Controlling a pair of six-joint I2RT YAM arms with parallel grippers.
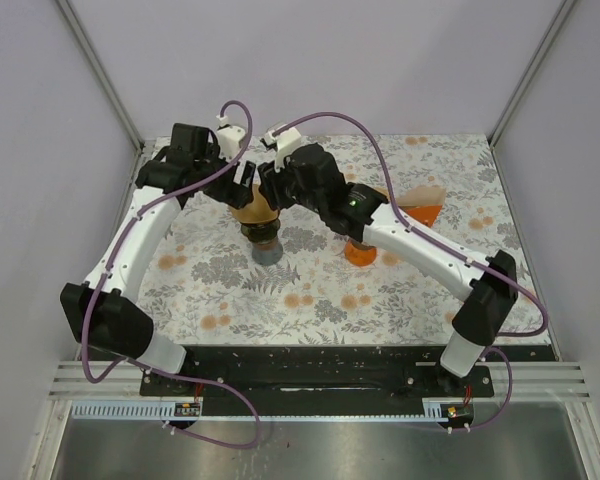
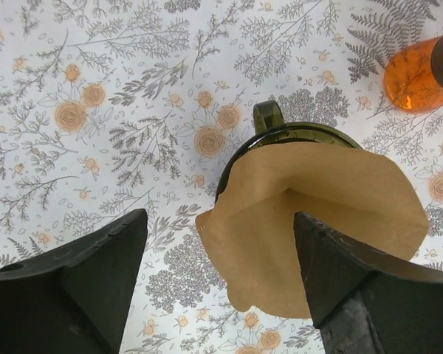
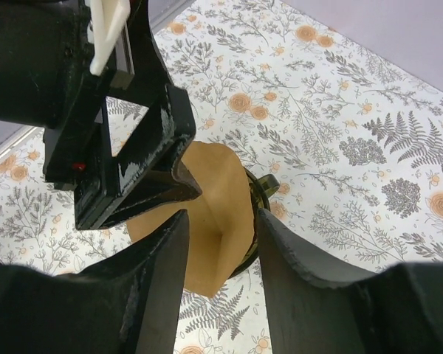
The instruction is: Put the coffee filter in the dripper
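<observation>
The coffee filter (image 2: 317, 214) rests on the dripper (image 2: 269, 118) and hides all of it except the rim and the handle at 12 o'clock. Seating depth cannot be determined. The left gripper (image 2: 220, 217) is spread wide above the filter. The right gripper (image 3: 222, 215) is parted and holds nothing.

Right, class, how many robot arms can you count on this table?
2. The left arm rises on the left, the right arm on the right, both bending inward toward the middle.
</observation>
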